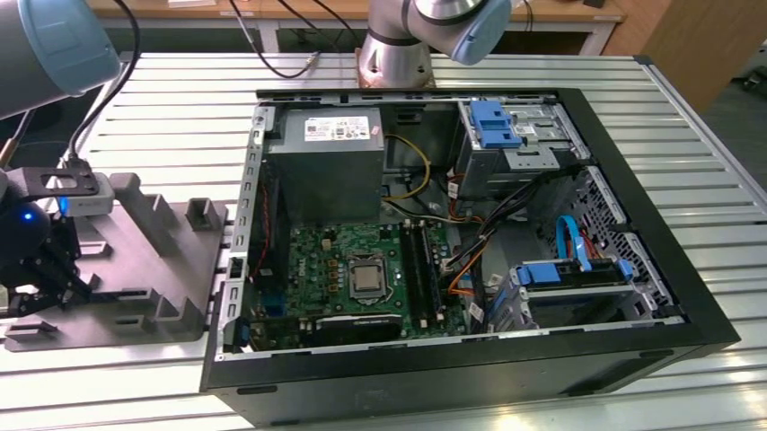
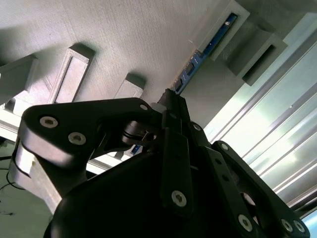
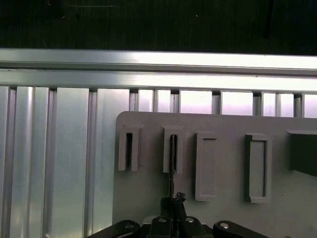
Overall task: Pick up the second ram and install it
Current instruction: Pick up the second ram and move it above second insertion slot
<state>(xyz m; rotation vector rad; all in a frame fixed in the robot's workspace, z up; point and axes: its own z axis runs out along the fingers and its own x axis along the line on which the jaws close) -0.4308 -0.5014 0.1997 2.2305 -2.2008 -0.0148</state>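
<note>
Gripper [image 2: 171,101]: black linkage fingers drawn together to a narrow tip and closed on the middle of the stick. In the exterior view it hangs over the tray at that view's left, well apart from the case.
Second ram [image 2: 208,47]: thin blue-green stick standing on edge in a tray slot, with its middle between the fingertips and the ends lying in two upright tabs.
Slot [image 3: 172,148]: second in from a corner of the tray, in the row along the tray edge that faces the table's rim.
Grey tray [image 3: 143,198]: lies flat on the slatted table [image 1: 180,117], just beside the wall of the case.
Open case [image 1: 480,382]: holds the green motherboard [image 1: 323,247] on its floor, with long dark memory sockets [image 1: 416,260] beside the processor. Whether a socket is already filled cannot be told.
Step in hand: judged to be the pick from the tray. The stick is gripped but looks seated in its slot.
Grip: it holds the middle rather than one end, so an end sticks out on each side. The clamp should be firm and flat on the board faces.
Lift: best drawn straight out along the tabs, with the board kept on edge and no twist.
Risk: a tilted pull may bind the stick against a tab, drag the tray, or let the stick slip.
</note>
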